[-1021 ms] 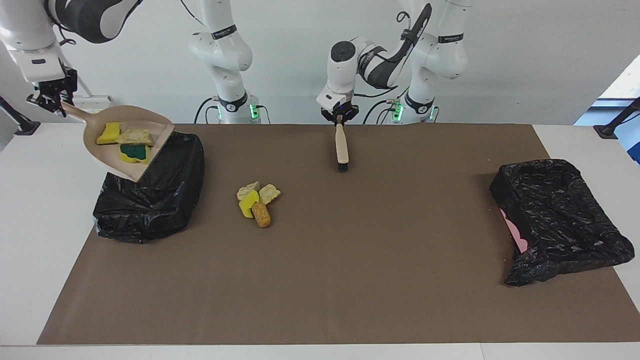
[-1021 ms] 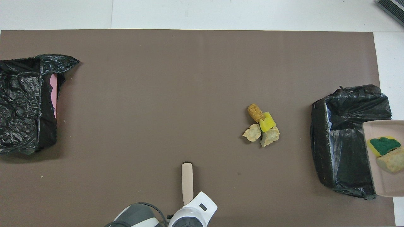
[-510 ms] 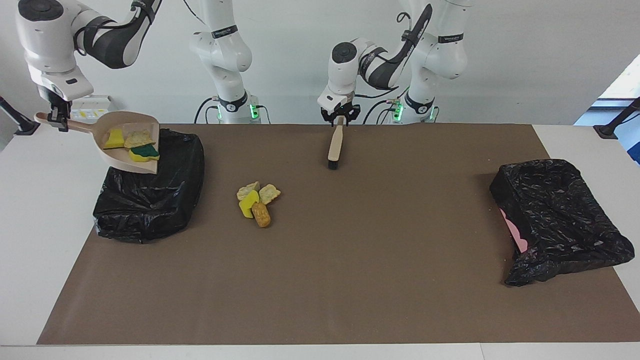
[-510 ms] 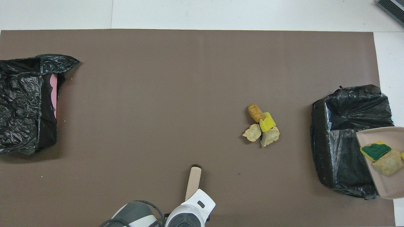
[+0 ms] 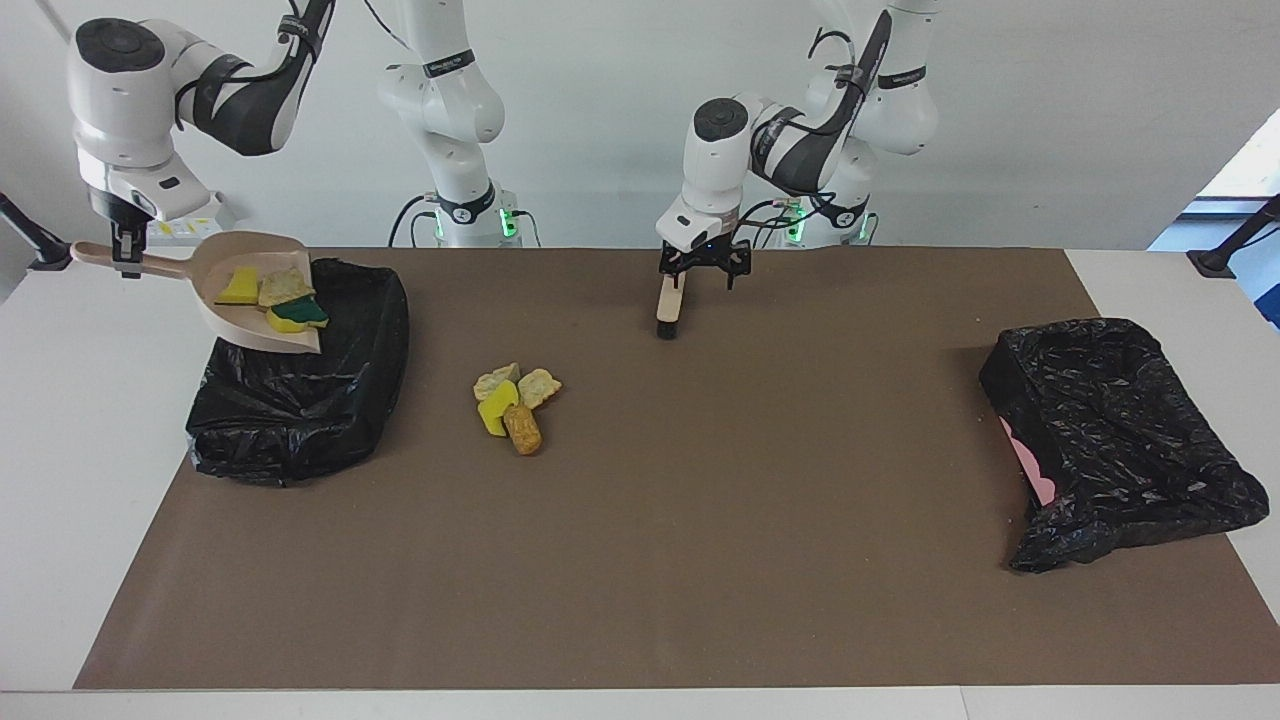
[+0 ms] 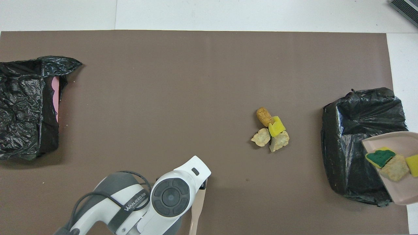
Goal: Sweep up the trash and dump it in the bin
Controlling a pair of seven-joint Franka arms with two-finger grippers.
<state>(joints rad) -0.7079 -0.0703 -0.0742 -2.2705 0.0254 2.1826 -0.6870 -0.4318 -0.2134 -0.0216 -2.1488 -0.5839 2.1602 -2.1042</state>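
Observation:
My right gripper (image 5: 125,262) is shut on the handle of a beige dustpan (image 5: 235,322), held over the rim of the black-bagged bin (image 5: 300,410) at the right arm's end. Three pieces of trash (image 5: 272,297) lie in the pan: yellow, beige and yellow-green. In the overhead view the dustpan (image 6: 396,192) juts over the bin (image 6: 352,143) with that trash (image 6: 388,161) in it. Several more chunks of trash (image 5: 515,402) lie piled on the mat. My left gripper (image 5: 700,276) stands open just above the handle end of the brush (image 5: 666,308), which lies on the mat.
A second black-bagged bin (image 5: 1110,440) with pink showing at its side stands at the left arm's end of the table. A brown mat (image 5: 700,560) covers most of the table. In the overhead view the left arm covers much of the brush (image 6: 197,213).
The left gripper has opened and let go of the brush, and has shifted a little toward its own end. The right arm has lowered and levelled the dustpan over the bin.

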